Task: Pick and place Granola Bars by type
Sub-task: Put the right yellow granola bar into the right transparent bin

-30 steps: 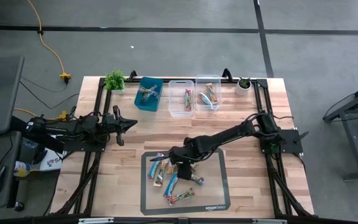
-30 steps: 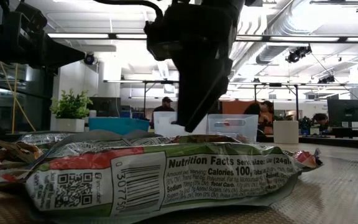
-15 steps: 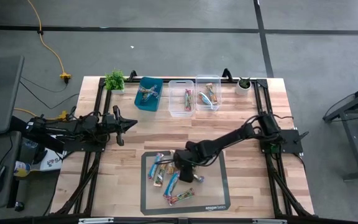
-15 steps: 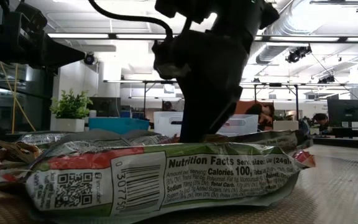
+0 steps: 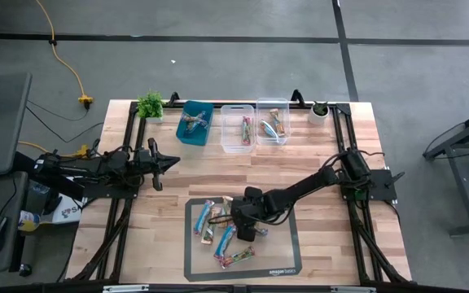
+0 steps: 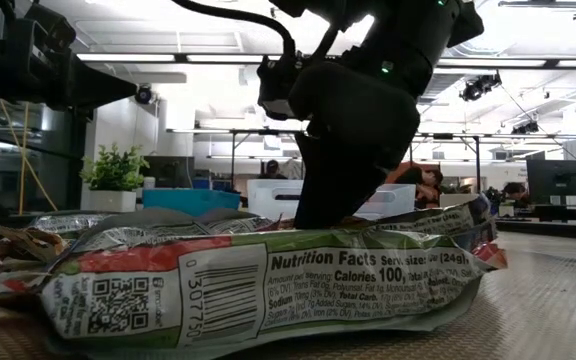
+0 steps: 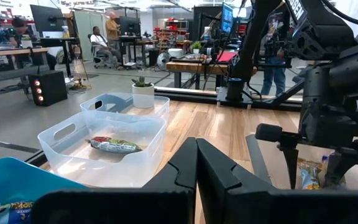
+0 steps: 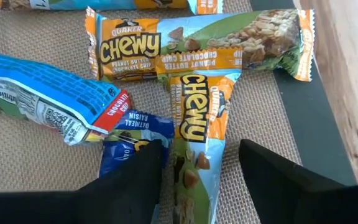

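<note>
Granola Bars (image 5: 222, 234) lie flat in loose pile on dark mat; some already in 3 bins at table's back. Orange Chewy bar (image 8: 197, 43) lies crosswise, light-blue Chewy bar (image 8: 194, 134) overlapping it, blue Oatmeal Raisin bar (image 8: 132, 140) just beside

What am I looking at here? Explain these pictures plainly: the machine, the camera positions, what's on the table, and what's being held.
This is a table-top robot with two dark arms. One picture looks straight down on the wooden table, one looks level across it, and two come from cameras on the wrists. Granola bars lie heaped on a dark mat. A teal bin and two clear bins at the far edge already contain a few. The right gripper is down over the mat, open, with its fingers either side of a peanut-butter Chewy bar; nothing is gripped yet. The left gripper waits shut and empty over the table's left part.
</note>
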